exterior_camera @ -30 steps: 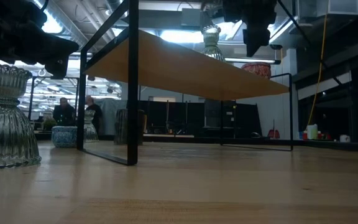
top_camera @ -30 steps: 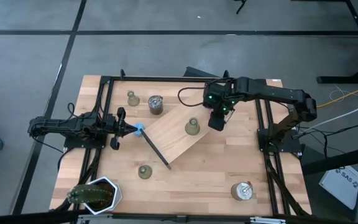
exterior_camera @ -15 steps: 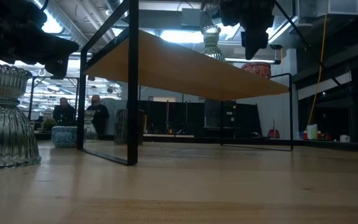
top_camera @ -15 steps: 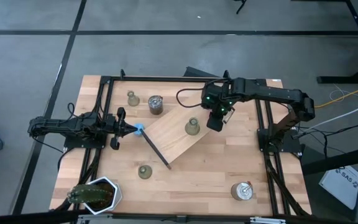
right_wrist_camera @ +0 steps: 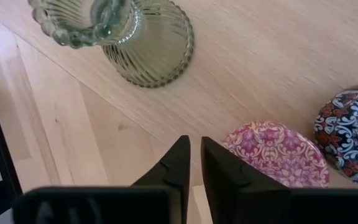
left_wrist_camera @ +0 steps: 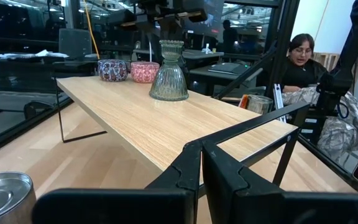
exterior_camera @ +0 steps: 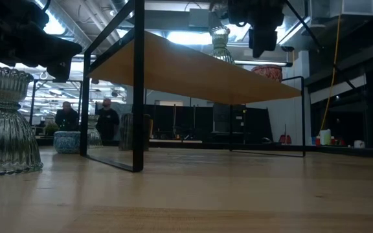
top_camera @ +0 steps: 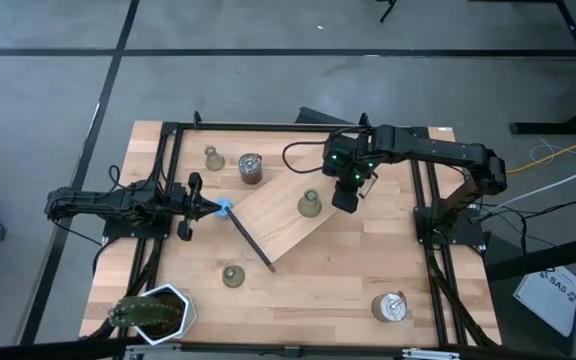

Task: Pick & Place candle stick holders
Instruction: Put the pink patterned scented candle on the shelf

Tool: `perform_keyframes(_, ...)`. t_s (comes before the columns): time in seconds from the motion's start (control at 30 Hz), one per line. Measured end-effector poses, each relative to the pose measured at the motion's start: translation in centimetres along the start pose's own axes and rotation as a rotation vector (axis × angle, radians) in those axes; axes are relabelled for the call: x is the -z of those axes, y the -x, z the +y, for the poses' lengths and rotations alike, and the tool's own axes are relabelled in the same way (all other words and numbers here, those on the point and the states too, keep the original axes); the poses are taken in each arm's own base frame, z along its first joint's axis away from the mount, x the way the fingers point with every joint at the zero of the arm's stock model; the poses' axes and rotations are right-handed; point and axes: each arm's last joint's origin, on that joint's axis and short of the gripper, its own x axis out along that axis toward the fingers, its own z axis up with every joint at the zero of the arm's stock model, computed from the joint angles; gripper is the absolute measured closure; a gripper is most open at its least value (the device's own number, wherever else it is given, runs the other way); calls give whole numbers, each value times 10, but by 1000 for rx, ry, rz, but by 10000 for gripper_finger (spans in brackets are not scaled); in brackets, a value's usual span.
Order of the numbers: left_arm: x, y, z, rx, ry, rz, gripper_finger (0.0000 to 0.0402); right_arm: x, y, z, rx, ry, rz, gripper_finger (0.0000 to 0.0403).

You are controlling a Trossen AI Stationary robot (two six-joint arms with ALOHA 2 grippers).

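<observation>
High view: right arm's fingers (top_camera: pixel 343 203) hover nearly closed, empty, beside candle stick holder (top_camera: pixel 310 205).

no text, label, brand or number can be read on anything here except "SAS" on the white box.

A silver tin (left_wrist_camera: pixel 2 198) is cut off by the frame edge.
</observation>
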Motion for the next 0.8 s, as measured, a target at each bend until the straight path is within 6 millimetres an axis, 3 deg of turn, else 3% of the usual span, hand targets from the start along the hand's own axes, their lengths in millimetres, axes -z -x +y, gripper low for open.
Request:
perform_keyframes(0.47,0,0,0,0,0,0,391,-3,-9,1,8,0,34,398)
perform_keyframes(0.8,0,0,0,0,0,0,391,-2,-8,0,33,-14,40,401)
